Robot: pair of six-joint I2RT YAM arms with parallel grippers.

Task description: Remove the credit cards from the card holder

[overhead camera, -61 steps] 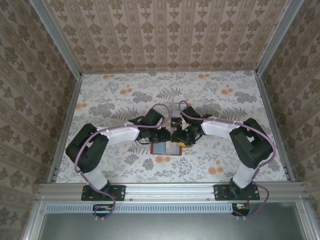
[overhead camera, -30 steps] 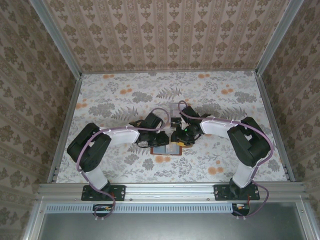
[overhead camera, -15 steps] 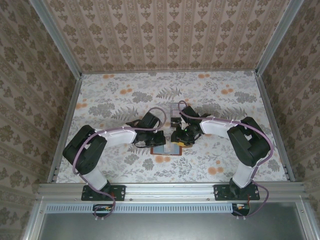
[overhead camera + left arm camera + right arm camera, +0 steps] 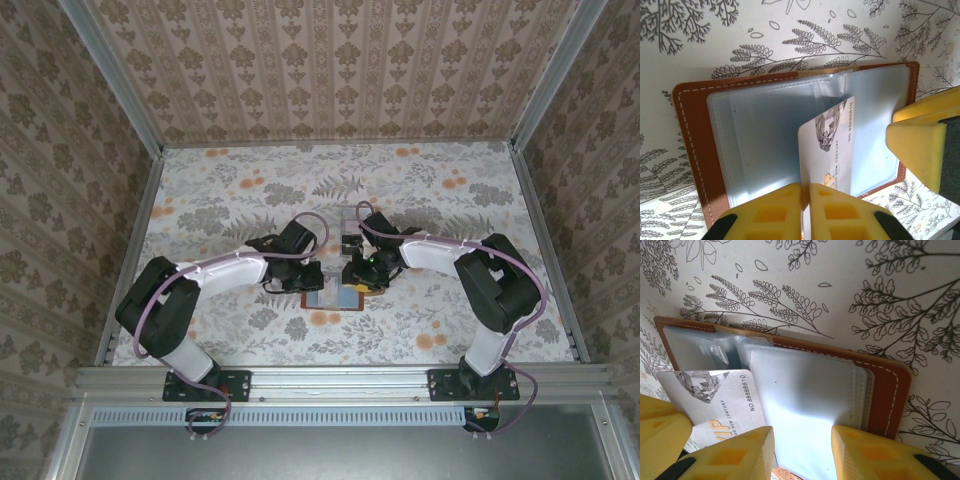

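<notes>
The card holder [image 4: 690, 130] lies open on the table, brown leather with clear grey-blue sleeves [image 4: 805, 390]. One pale grey credit card [image 4: 827, 145] with a diamond print sticks partly out of a sleeve. My left gripper [image 4: 805, 187] is shut on the near edge of this card. The same card [image 4: 715, 400] lies at the left of the right wrist view. My right gripper [image 4: 802, 440] stands open, its yellow fingers apart over the sleeves on the holder's other half [image 4: 885, 390]. From above, both grippers [image 4: 318, 278] [image 4: 355, 280] meet over the holder [image 4: 335, 298].
A clear plastic tray [image 4: 348, 218] lies just behind the two grippers. The table [image 4: 230, 190] has a floral cover and patterned walls on three sides. A yellow finger [image 4: 920, 150] of the right gripper stands close beside the card.
The left arm's elbow has swung out to the left and sunk lower while its gripper stayed at the holder. The right arm and the holder have hardly moved.
</notes>
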